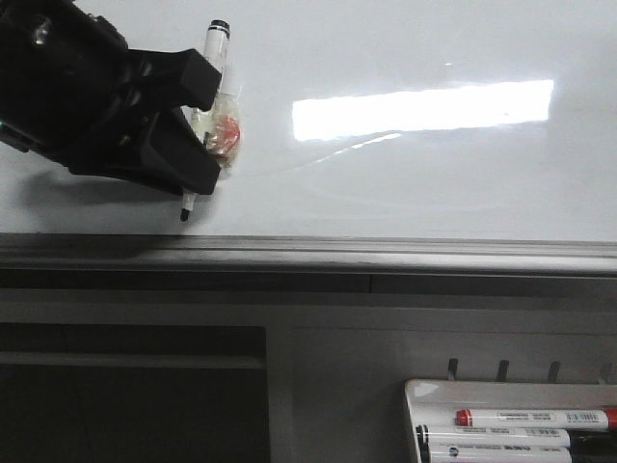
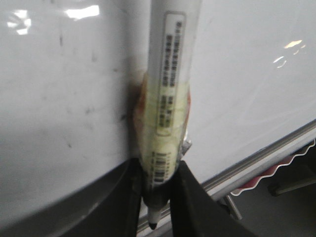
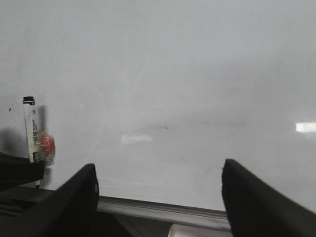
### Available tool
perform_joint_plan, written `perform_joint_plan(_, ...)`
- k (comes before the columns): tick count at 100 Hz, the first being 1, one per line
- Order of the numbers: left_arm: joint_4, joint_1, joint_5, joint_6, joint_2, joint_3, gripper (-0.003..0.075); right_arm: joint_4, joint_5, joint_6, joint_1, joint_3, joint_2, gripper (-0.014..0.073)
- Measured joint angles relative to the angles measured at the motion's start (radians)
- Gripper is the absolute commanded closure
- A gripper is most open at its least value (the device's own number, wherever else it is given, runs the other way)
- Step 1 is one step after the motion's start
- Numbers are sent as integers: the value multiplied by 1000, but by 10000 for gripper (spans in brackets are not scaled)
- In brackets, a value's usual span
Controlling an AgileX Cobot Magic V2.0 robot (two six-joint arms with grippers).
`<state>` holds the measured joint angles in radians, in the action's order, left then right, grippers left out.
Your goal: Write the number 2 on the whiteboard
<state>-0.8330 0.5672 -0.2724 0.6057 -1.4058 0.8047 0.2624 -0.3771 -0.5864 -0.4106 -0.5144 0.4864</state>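
Marker (image 1: 208, 116) is sitting clamped between the two black fingers of the left gripper (image 1: 200, 123), which is closing tightly on its lower end near the tip; a wad of yellowish tape with a red patch (image 1: 228, 134) is bulging out just beside the fingers; the capped end is sticking up past the upper finger (image 1: 178, 75) and the black tip (image 1: 184, 214) is poking out beyond the lower finger (image 1: 174, 164), pointing down toward the grey rail (image 1: 386, 253); whether the tip is touching the whiteboard (image 1: 415, 183) I cannot tell, though it is lying very close to the surface just ahead of the rail; in the left wrist view the barrel (image 2: 168, 89) is running straight out from between the fingers (image 2: 192, 207), its barcode label facing the camera, and the board is filling the space beyond it, showing only faint smudges and specks; no stroke of the number 2 is showing on the board in any view; the right gripper (image 3: 158, 197) is hanging with its fingers (image 3: 74, 202) spread wide apart and nothing between them, facing the board, with the rail (image 3: 163, 210) crossing between the fingertips; far off to one side of those fingers the marker (image 3: 31, 129) and left gripper are showing small; in the front view a white tray (image 1: 424, 395) with spare markers (image 1: 535, 419) is sitting below the rail, well apart from both grippers
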Motion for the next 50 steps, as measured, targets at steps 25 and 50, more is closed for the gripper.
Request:
perform_joint_plan(25, 148, 111, -111, 132, 143, 77, 741, -122, 7, 179, -50, -87, 1, 123)
perform_joint_plan(50, 552, 285, -368, 325, 309, 149, 741, -445, -191, 825, -343, -325, 161, 122)
